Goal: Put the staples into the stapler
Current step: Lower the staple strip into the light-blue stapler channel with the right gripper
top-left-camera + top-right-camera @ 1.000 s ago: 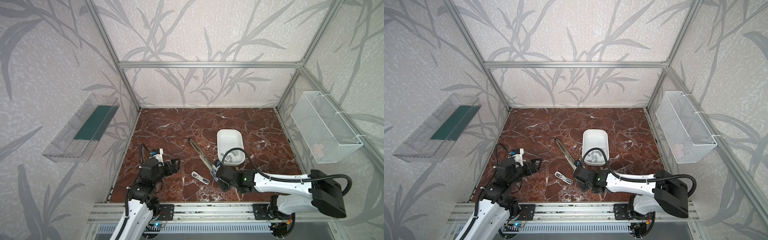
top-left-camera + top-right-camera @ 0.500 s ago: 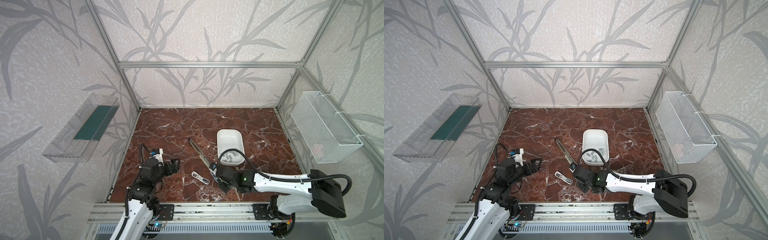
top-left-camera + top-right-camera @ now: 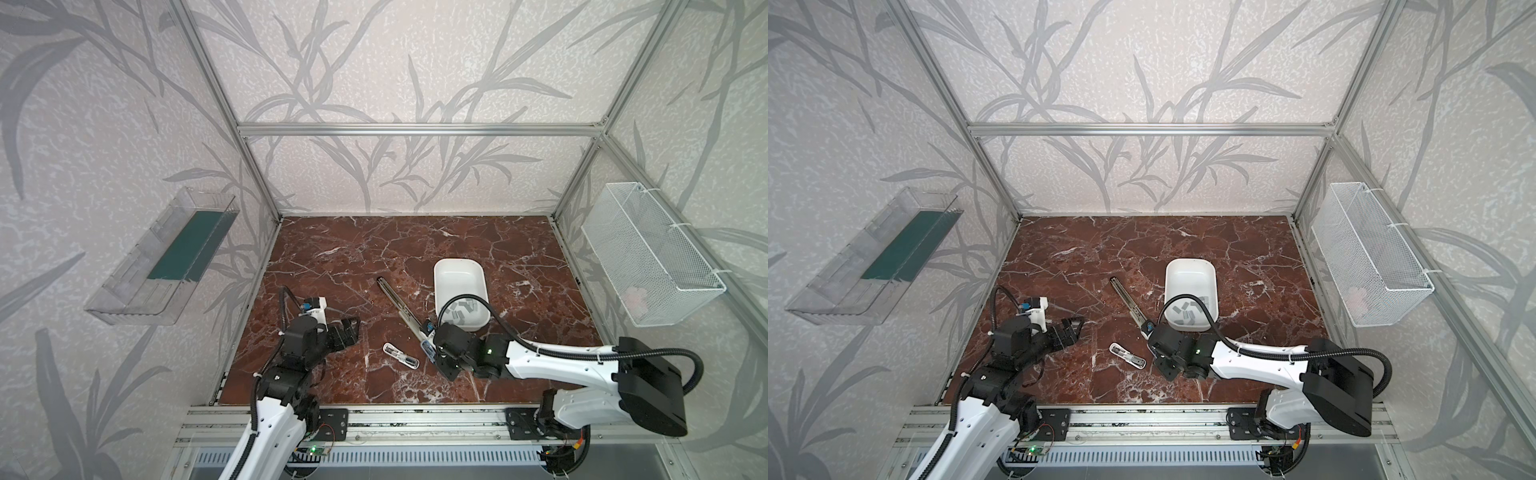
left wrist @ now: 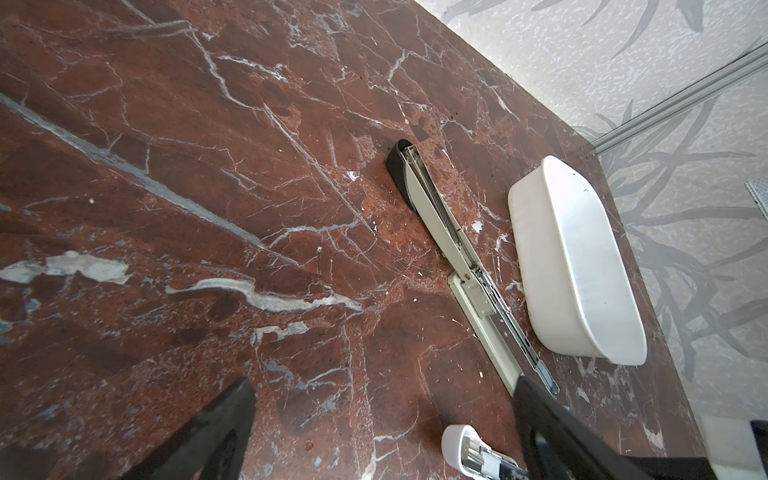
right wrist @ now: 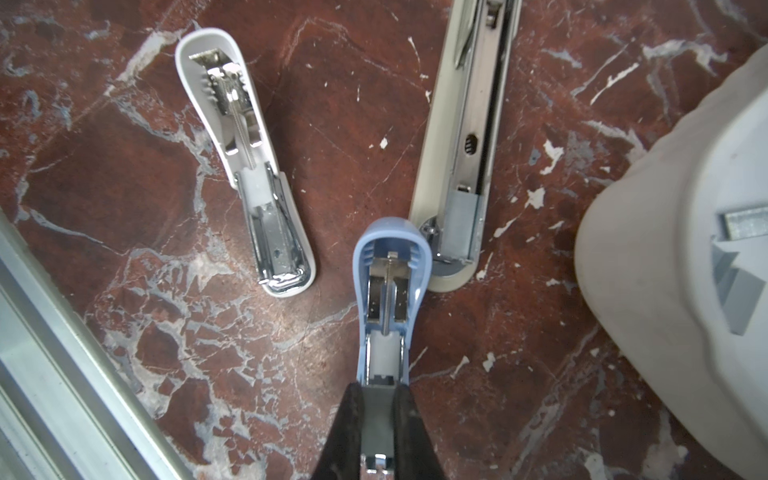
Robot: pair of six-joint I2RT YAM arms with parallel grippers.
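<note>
Clock reference: in both top views, 12 o'clock is the back wall.
Right end effector: its black fingers pinch a grey staple strip at the metal channel of the blue stapler, low over the tabletop.
Blue stapler: it is folded open with its inner spring and metal channel facing up. Its rounded end sits just beside the near end of the long stapler; whether they touch cannot be told.
Staples: short grey strips lie loose in the near end of the white tray, at about 1 o'clock from the right end effector.
White tray: it rests on the tabletop at 3 o'clock of the long stapler.
Long stapler: it is opened out flat, running from 11 o'clock to 5 o'clock.
White stapler: it lies open on the tabletop at about 8 o'clock from the right end effector, apart from it.
Left end effector: its fingers are spread wide and hold nothing. It sits at about 10 o'clock from the white stapler, well apart from the staples.
</note>
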